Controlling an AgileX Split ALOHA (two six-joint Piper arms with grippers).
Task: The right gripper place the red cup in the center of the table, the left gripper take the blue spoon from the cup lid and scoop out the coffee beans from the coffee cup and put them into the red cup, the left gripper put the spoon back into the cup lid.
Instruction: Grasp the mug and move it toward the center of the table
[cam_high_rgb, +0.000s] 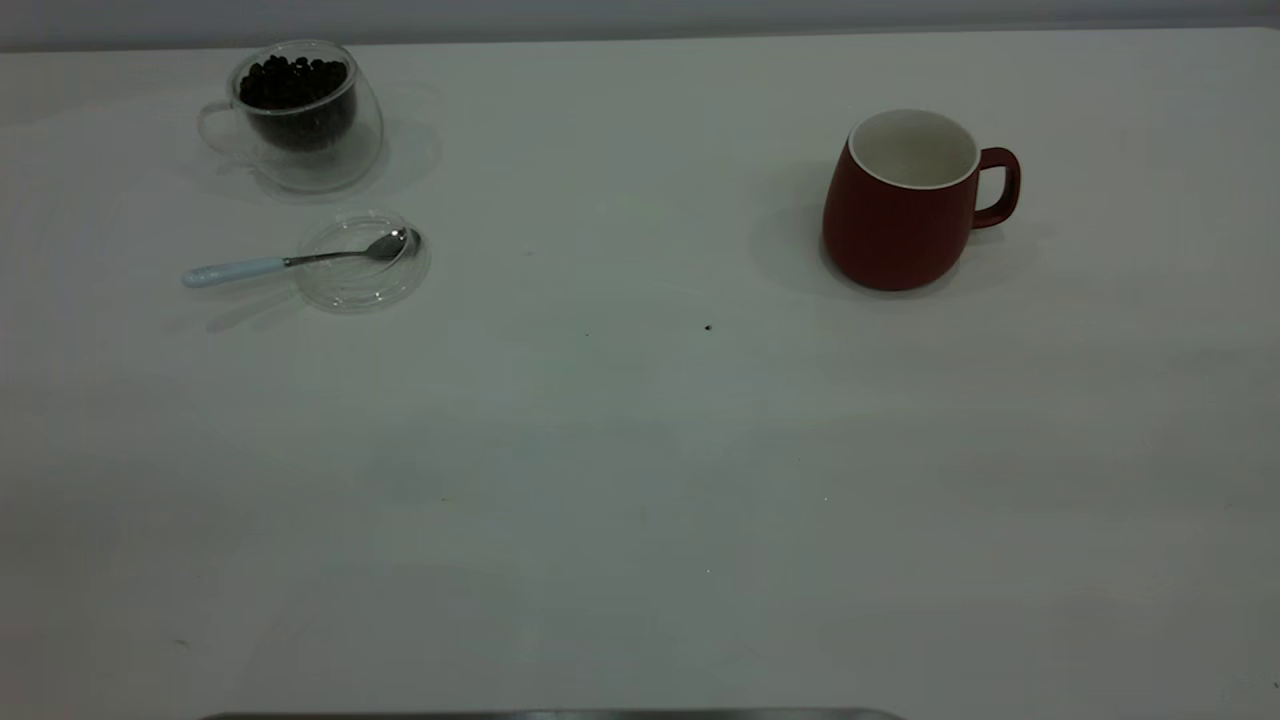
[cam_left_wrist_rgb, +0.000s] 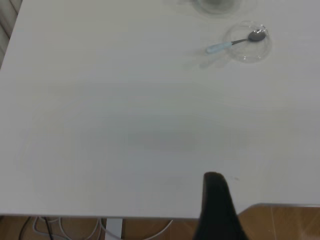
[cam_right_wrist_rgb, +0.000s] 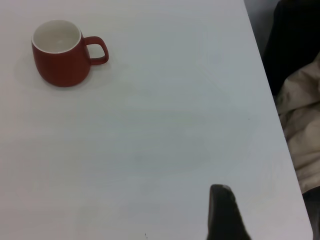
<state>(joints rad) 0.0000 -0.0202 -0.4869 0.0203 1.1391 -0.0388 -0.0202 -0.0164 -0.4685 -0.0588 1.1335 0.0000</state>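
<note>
The red cup (cam_high_rgb: 905, 205) stands upright and empty on the right side of the table (cam_high_rgb: 640, 450), handle to the right; the right wrist view shows the red cup (cam_right_wrist_rgb: 61, 52) far off. At the far left, the coffee cup (cam_high_rgb: 300, 115) holds coffee beans (cam_high_rgb: 293, 85). Just in front of it lies the cup lid (cam_high_rgb: 362, 262), with the blue spoon (cam_high_rgb: 280, 263) resting bowl-in and its handle pointing left. The left gripper (cam_left_wrist_rgb: 214, 176) hangs open near the table's edge, far from the spoon (cam_left_wrist_rgb: 232, 43) and lid (cam_left_wrist_rgb: 248, 42). The right gripper (cam_right_wrist_rgb: 221, 188) is partly open, holding nothing. Neither gripper appears in the exterior view.
A tiny dark speck (cam_high_rgb: 708, 327) lies mid-table. Beyond the table's edge, the left wrist view shows wooden floor (cam_left_wrist_rgb: 290, 222) and cables (cam_left_wrist_rgb: 50, 225). Beige cloth (cam_right_wrist_rgb: 300, 110) and something dark lie past the table's side in the right wrist view.
</note>
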